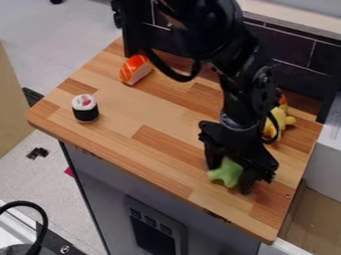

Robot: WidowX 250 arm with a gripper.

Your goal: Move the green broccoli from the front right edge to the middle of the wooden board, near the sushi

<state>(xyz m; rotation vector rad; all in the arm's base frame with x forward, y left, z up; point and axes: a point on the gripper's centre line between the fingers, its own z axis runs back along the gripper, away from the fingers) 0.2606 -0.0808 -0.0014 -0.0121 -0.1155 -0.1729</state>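
"Near the front edge of the worktop (156, 137), toward the right corner: see the gripper (230, 178) pointing down?"

"Yes, at a slight slant, with fingers apart, astride the green toy (228, 172)."

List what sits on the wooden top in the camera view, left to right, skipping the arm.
Black-and-white sushi roll → orange-and-white sushi piece → green item → yellow toy.
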